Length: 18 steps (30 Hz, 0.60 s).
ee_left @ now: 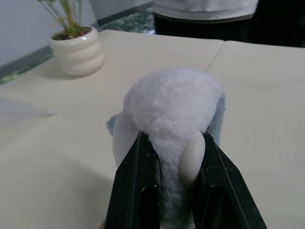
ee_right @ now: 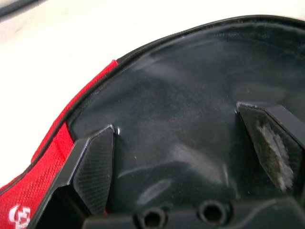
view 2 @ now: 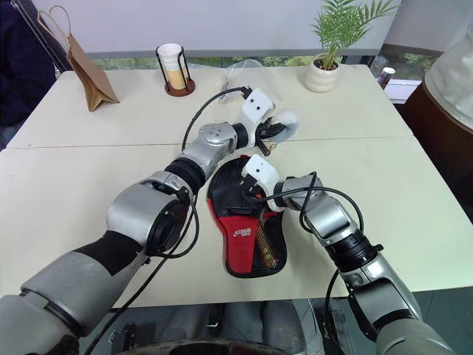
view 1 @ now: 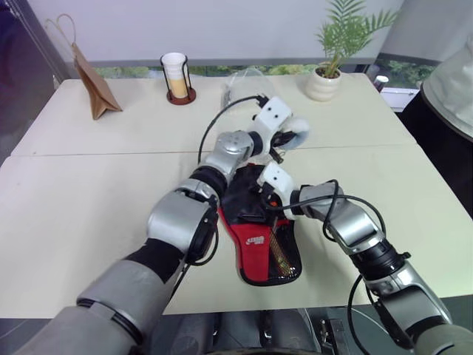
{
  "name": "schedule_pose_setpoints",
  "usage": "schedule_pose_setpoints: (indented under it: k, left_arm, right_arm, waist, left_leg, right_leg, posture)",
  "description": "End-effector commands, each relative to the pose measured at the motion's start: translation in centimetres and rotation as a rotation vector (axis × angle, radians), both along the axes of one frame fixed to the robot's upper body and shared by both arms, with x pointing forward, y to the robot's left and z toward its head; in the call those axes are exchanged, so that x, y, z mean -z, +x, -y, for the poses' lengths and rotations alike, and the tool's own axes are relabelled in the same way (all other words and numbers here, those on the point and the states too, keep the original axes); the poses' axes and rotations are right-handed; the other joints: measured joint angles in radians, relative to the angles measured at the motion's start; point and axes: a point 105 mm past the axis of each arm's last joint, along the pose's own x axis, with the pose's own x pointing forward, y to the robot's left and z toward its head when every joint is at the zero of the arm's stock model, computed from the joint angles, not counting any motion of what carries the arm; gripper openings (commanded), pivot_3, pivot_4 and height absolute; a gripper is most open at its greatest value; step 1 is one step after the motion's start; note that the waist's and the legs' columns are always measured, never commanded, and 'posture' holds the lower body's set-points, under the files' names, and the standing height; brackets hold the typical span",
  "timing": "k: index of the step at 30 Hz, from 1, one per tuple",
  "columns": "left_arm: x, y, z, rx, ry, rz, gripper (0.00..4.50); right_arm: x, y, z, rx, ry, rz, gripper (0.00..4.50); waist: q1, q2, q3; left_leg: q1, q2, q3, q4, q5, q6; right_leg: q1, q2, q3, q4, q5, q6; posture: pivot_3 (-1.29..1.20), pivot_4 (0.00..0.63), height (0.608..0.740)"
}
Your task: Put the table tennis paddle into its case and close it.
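Nearest the desk's front edge lies the paddle-shaped soft case (view 2: 247,225) of black fabric with a red lower panel, a mesh pocket and a small white logo, flat on the pale cream desk (view 2: 66,192). Its red end points toward the robot and its black rounded end points away. The right hand (ee_right: 190,157) hovers low over that black rounded end, its two black fingers (ee_right: 93,167) spread wide apart with nothing between them; the wrist view looks between them onto smooth black material edged by a red fabric rim. Whether that black surface is the table tennis paddle's rubber face or the case's own lining, I cannot tell, so the paddle's place stays unclear. Just beyond the case, the left hand (view 1: 290,140) reaches across to the right above the desk, its fingers (ee_left: 136,186) closed on a fluffy grey-white plush toy (ee_left: 174,124), pinching it from both sides. Farther back stand a white ribbed pot with a green palm-like plant (view 1: 329,70), a paper cup in a black wire holder (view 1: 176,76) and a brown paper bag (view 1: 92,85). At the right edge, beside the desk, part of a person's pale shirt (view 1: 454,85) shows.
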Motion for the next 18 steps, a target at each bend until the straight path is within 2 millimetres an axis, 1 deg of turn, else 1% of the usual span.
schedule_pose_setpoints:
  k: [1,3,6,7,14,17,18]
  left_arm:
    - [-2.5,-0.9,1.6,0.093,-0.057,0.004,1.71]
    - [-1.5,-1.3,1.5,0.139,-0.030,-0.038,2.78]
    - [-1.1,-1.5,1.3,0.170,-0.023,-0.053,4.23]
    - [-1.3,-1.4,1.0,0.173,-0.040,-0.063,4.41]
    - [-3.8,0.3,-2.0,0.094,-0.212,-0.118,4.41]
    - [-5.2,1.2,-3.8,0.057,-0.279,-0.116,4.41]
    - [-5.9,1.6,-5.0,0.039,-0.310,-0.109,4.41]
  right_arm:
    - [5.6,-1.6,2.1,0.076,-0.137,-0.181,4.50]
    - [5.6,-1.5,2.3,0.083,-0.137,-0.178,4.50]
    - [5.5,-1.2,2.5,0.087,-0.142,-0.172,4.50]
    - [5.5,-1.1,2.6,0.087,-0.143,-0.170,4.50]
    - [5.1,-0.3,2.6,0.073,-0.152,-0.151,4.50]
    - [4.9,0.2,2.7,0.069,-0.152,-0.145,4.50]
    - [4.8,0.4,2.6,0.067,-0.150,-0.139,4.50]
  waist:
    - [0.000,0.000,0.000]
    - [0.000,0.000,0.000]
    - [-0.001,0.000,0.000]
    - [-0.001,0.000,0.000]
    - [-0.002,0.000,0.000]
    - [-0.003,0.000,0.000]
    - [-0.004,0.000,0.000]
  left_leg:
    - [0.000,0.000,0.000,0.000,0.000,0.000]
    - [0.000,0.000,0.000,0.000,0.000,0.000]
    - [0.000,0.000,0.000,0.000,0.000,0.000]
    - [0.000,0.000,0.000,0.000,0.000,0.000]
    - [0.000,0.000,0.000,0.000,0.000,0.000]
    - [0.000,0.000,0.000,0.000,0.000,0.000]
    - [0.000,0.000,0.000,0.000,0.000,0.000]
  right_leg:
    - [0.000,0.000,0.000,0.000,0.000,0.000]
    - [0.000,0.000,0.000,0.000,0.000,0.000]
    - [0.000,0.000,0.000,0.000,0.000,0.000]
    - [0.000,0.000,0.000,0.000,0.000,0.000]
    - [0.000,0.000,0.000,0.000,0.000,0.000]
    - [0.000,0.000,0.000,0.000,0.000,0.000]
    - [0.000,0.000,0.000,0.000,0.000,0.000]
  posture:
    - [0.00,0.150,0.734]
    - [0.00,0.150,0.734]
    - [0.00,0.150,0.734]
    - [0.00,0.150,0.734]
    - [0.00,0.150,0.734]
    - [0.00,0.150,0.734]
    - [0.00,0.150,0.734]
